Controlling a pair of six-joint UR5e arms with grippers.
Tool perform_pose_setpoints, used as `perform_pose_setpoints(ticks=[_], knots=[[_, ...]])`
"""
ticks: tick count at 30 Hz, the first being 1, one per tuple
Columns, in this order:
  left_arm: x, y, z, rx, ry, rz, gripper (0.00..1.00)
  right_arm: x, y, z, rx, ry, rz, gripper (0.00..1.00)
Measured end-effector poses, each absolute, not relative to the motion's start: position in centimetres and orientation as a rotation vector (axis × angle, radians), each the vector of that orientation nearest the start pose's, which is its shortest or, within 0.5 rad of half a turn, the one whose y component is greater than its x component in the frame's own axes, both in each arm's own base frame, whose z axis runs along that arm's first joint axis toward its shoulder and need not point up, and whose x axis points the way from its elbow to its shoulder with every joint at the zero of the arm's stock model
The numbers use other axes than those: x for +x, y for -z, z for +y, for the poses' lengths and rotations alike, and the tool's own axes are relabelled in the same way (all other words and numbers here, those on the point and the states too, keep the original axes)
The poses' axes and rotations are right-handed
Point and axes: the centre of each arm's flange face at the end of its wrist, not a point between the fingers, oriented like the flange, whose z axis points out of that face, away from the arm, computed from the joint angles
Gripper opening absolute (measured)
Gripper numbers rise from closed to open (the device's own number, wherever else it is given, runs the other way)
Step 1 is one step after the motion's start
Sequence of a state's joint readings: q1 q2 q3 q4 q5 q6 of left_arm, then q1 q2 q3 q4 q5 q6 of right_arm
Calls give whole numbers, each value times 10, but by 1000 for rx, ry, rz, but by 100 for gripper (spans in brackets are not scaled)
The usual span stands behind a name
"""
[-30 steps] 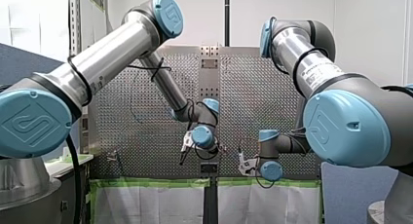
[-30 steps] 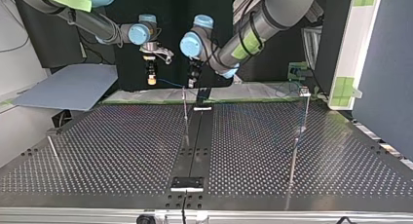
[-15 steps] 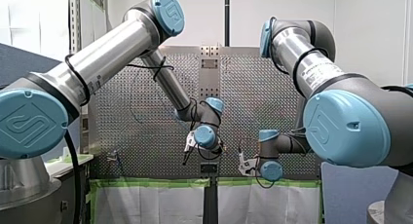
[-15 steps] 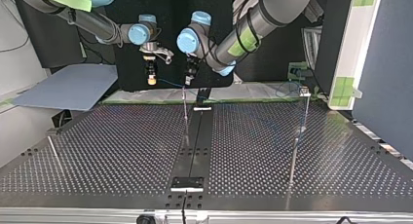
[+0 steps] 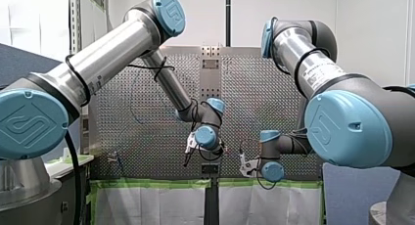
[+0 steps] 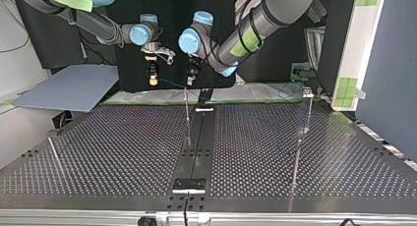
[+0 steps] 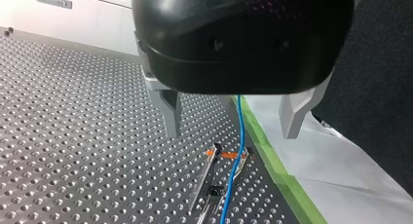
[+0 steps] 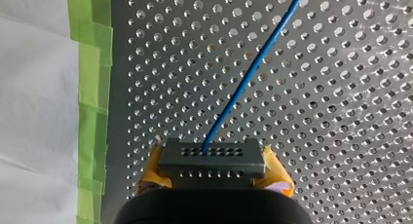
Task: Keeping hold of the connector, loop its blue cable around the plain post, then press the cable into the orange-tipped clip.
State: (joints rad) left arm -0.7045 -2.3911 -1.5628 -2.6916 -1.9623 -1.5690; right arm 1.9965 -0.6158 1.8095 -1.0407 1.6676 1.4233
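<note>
Front view: the white label (image 5: pixel 320 74) on the right arm cannot be read. Left wrist view: the left gripper (image 7: pixel 233 134) is spread wide, nothing held; the thin blue cable (image 7: pixel 238 146) is passed over the orange-tipped clip (image 7: pixel 226 155). Right wrist view: the dark rectangular connector (image 8: pixel 212 158) is clamped between yellow pads of the right gripper (image 8: pixel 214 174).

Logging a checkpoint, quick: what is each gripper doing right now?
Left gripper: open; the blue cable runs between its fingers, not gripped.
Right gripper: closed, holding the connector.
</note>
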Motion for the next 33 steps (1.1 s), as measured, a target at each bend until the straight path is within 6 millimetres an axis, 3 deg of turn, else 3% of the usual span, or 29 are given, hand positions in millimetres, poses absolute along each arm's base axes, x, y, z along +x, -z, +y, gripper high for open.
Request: perform_pose_setpoints(ticks=[22, 33], knots=[[435, -36, -476, 299, 261, 1886, 100, 350, 70, -472, 1627, -1248, -977, 0], [438, -32, -474, 326, 309, 1903, 100, 350, 70, -472, 1629, -1246, -977, 0]])
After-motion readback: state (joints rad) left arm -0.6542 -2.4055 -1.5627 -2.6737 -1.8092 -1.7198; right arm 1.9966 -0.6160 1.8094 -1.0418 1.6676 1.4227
